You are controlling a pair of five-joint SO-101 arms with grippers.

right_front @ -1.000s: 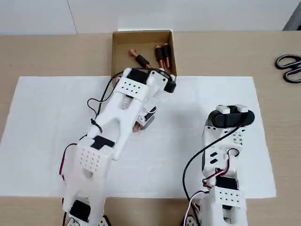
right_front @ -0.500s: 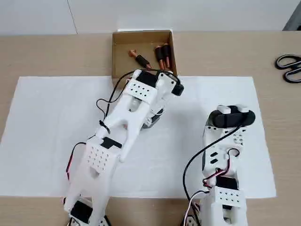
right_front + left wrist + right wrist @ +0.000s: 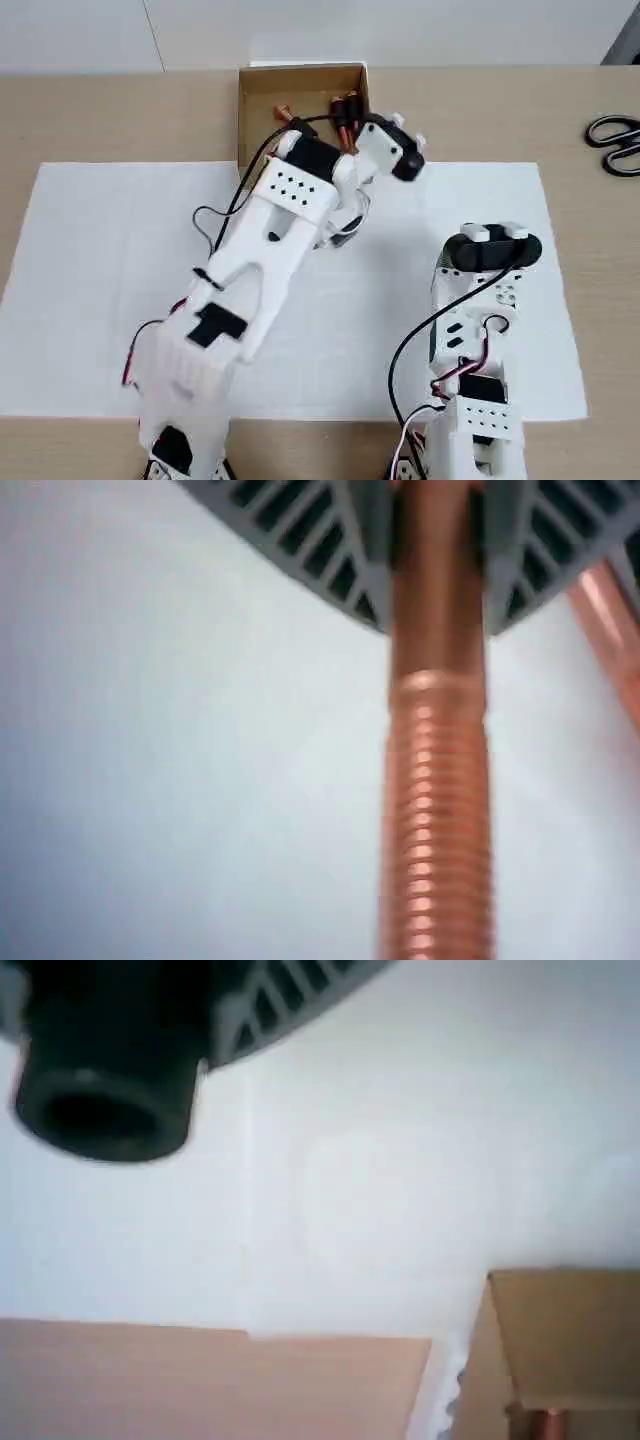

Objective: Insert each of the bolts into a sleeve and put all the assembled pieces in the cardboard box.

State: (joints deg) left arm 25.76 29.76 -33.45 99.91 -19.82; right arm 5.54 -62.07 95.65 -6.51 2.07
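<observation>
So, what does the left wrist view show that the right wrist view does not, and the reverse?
Left wrist view, not the right: a copper bolt, threaded end sticking out, clamped in the left gripper. Right wrist view, not the left: a black sleeve in the right gripper, a corner of the cardboard box, and bare wooden table. Both: the white paper sheet underneath.

Cardboard box (image 3: 257, 108): brown, open-topped, standing on the surface. Inside it lie assembled pieces (image 3: 347, 106), copper bolts in black sleeves, apparently three. Near the box, one copper bolt (image 3: 437, 780), threaded toward its free end, is clamped between jaws. A black sleeve (image 3: 105, 1090), its hollow end showing, is held farther from the box.
</observation>
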